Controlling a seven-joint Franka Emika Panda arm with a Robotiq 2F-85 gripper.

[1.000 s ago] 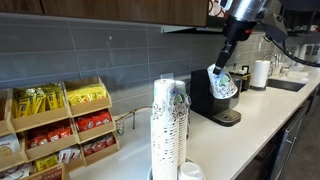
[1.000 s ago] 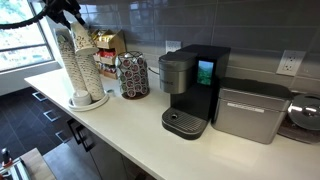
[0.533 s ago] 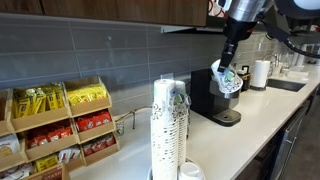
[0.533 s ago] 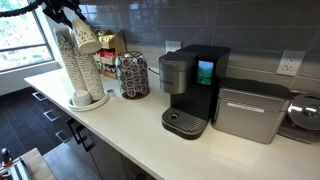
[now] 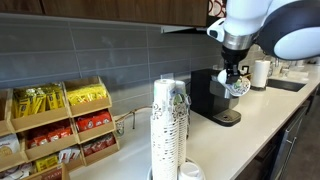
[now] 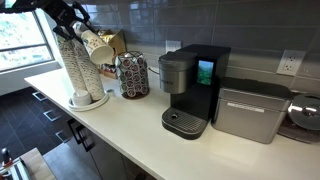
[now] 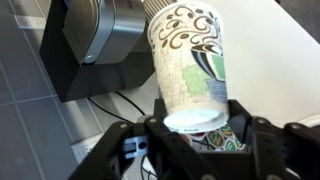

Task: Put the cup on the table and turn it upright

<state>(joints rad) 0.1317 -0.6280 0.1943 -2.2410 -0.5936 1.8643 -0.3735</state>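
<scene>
Gripper (image 7: 196,135) is closed partway on the cup (image 7: 188,60), fingers pinching the end nearest the wrist from both sides. The cup is carried in the air, tipped well off vertical, not touching the table (image 6: 125,125). The side pinch low on the cup looks chosen so the wrist can roll it upright and land it flat with no finger underneath. In an exterior view the cup (image 6: 98,46) hangs just beside the tops of the tall cup stacks (image 6: 74,68), with the pod carousel (image 6: 133,75) near below and the coffee machine (image 6: 190,90) further along. Open counter lies forward of these, toward the straight front edge, likely the best landing zone. Risk: clipping the stacks while rotating.
</scene>
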